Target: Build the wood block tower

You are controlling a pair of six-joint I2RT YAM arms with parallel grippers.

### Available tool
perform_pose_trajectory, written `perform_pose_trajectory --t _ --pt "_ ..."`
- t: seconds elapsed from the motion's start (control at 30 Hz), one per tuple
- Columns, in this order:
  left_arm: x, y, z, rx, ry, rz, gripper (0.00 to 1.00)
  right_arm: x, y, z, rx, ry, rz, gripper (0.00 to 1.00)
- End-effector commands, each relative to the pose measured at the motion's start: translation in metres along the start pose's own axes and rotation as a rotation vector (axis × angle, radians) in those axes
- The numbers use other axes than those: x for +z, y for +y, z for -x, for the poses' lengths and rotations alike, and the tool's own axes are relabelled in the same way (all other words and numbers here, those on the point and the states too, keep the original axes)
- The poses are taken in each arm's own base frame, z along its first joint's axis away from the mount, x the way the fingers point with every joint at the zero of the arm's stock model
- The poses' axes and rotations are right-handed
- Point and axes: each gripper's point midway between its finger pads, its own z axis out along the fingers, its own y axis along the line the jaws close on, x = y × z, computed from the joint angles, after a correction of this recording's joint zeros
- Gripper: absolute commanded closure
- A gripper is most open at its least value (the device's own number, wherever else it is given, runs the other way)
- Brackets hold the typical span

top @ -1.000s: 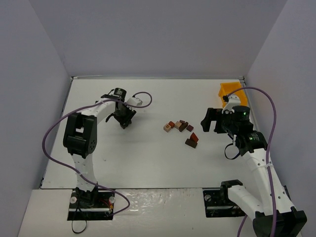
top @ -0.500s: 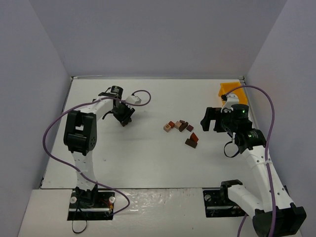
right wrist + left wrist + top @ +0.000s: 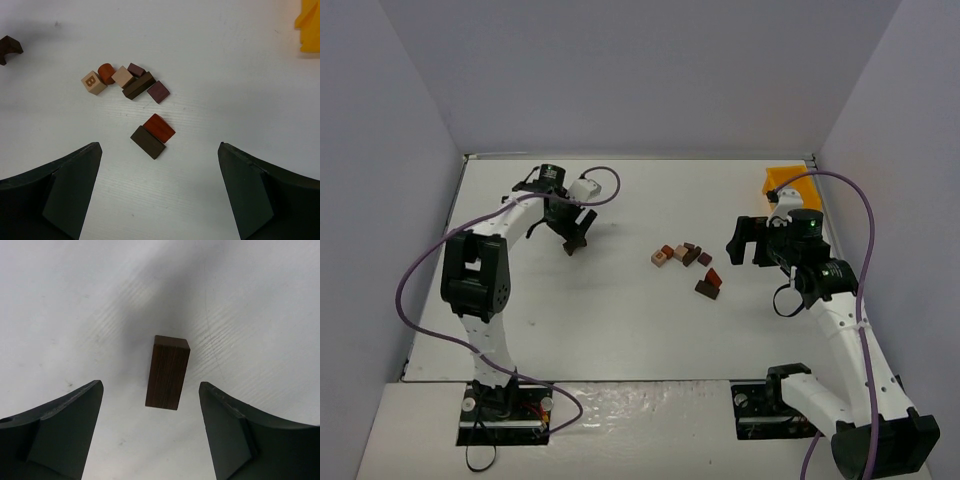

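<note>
Wrist views carry the detail. The top view only gives layout.

Left wrist: one dark brown block (image 3: pixel 168 372), an arch with straight grain and sharp edges, on the matte white table (image 3: pixel 620 320). The left gripper (image 3: pixel 150 386) is spread to either side of it with a clear gap on both sides, so nothing is gripped. In the top view this sits toward the table's far-left corner, and the block shows at the gripper's fingertips.

Right wrist: loose wood blocks (image 3: pixel 127 80) lie right of the table's middle. They are a tan cube marked "B" (image 3: pixel 93 82), a rounded reddish piece (image 3: pixel 105 73), a pale cube, a dark bar and two purplish bits. Just nearer, a reddish wedge (image 3: pixel 159 127) touches a dark brown slab (image 3: pixel 147 142). Can't tell whether it's stacked or leaning.

The right gripper (image 3: pixel 157 148) is wide open above them, holding nothing. The glossy yellow bin (image 3: pixel 310 25) is at the far-right corner.
</note>
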Motion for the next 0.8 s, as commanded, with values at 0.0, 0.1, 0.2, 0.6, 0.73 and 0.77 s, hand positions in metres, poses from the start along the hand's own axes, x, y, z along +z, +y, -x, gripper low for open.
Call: perform_pose_trajectory --t 0.0,0.1,0.2,0.6,0.73,0.77 --pt "-0.082 0.001 0.08 -0.16 -0.308 0.127 0.24 -0.006 0.008 0.034 -0.03 -0.102 0.022 0.0" --pt "-0.096 -0.024 0.095 -0.281 -0.359 0.141 0.2 -0.008 0.008 0.035 -0.029 -0.107 0.022 0.0" --pt "-0.097 -0.054 0.098 -0.327 -0.362 0.164 0.19 -0.008 0.008 0.034 -0.031 -0.109 0.019 0.0" --pt "-0.031 -0.167 0.121 -0.306 -0.274 0.064 0.09 -0.012 0.009 0.035 -0.026 -0.122 0.022 0.0" --pt "-0.016 -0.178 0.129 -0.31 -0.265 0.069 0.13 -0.014 0.008 0.035 -0.025 -0.126 0.019 0.0" --pt "-0.009 -0.181 0.129 -0.304 -0.255 0.075 0.15 -0.014 0.009 0.035 -0.026 -0.126 0.021 0.0"
